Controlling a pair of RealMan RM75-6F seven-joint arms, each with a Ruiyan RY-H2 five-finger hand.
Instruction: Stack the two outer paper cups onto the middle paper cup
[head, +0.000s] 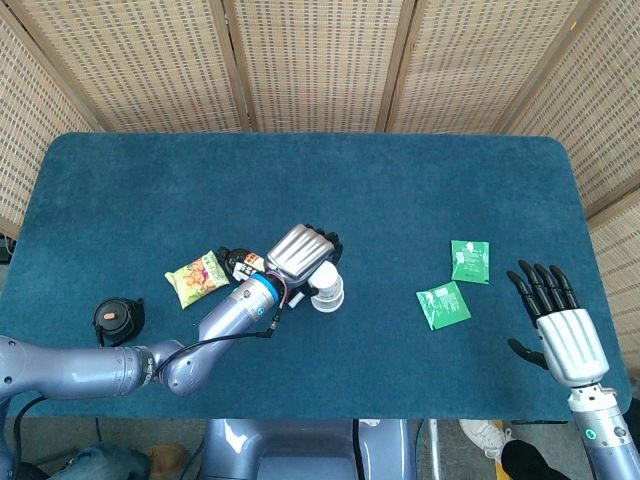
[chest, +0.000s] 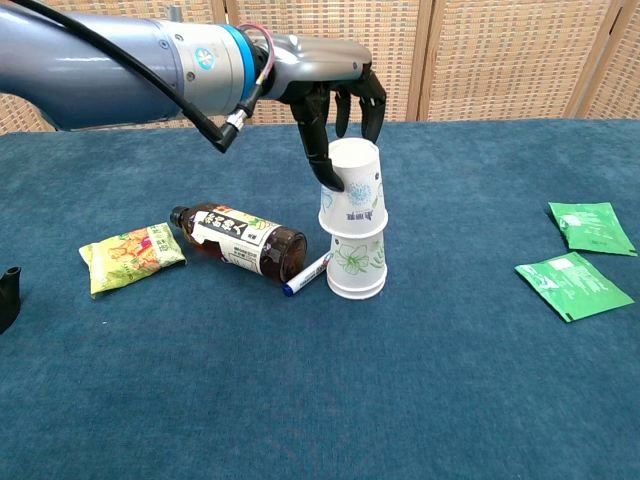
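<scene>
An upside-down white paper cup (chest: 352, 192) with a blue print sits over the top of another upside-down cup (chest: 357, 262) with a green flower print. My left hand (chest: 335, 105) reaches down from above and grips the upper cup, thumb on its left side and fingers behind it. From the head view the left hand (head: 301, 250) covers part of the cup stack (head: 327, 287). My right hand (head: 561, 333) hovers near the front right of the table, fingers spread, holding nothing. It does not show in the chest view.
A brown bottle (chest: 240, 240) lies left of the stack with a blue pen (chest: 306, 273) beside it. Further left are a yellow snack bag (chest: 130, 257) and a black cap (head: 118, 317). Two green packets (chest: 590, 226) (chest: 572, 284) lie at the right.
</scene>
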